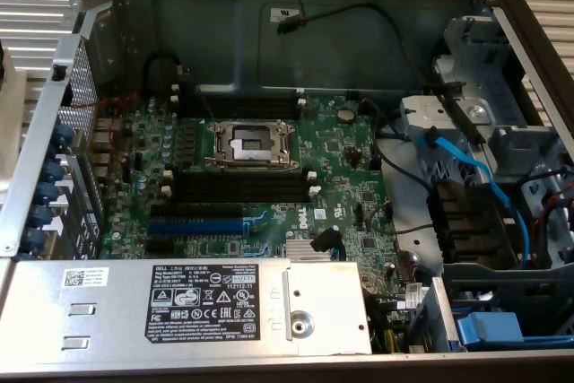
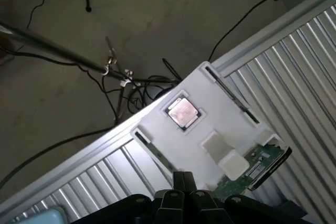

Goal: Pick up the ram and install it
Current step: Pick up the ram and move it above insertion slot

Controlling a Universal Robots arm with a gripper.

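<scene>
gripper (image 2: pixel 183 182) hovers, jaws together on nothing, above the white tray (image 2: pixel 168 135). the ram (image 2: pixel 153 151) stands on edge in the tray's side slot, near the cpu chip (image 2: pixel 182 113). likely light, stiff and fragile: pinch its flat faces mid-length.

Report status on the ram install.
Gripper over white tray. Ram at tray edge, not gripped. Motherboard's black slots empty, unblocked.
</scene>
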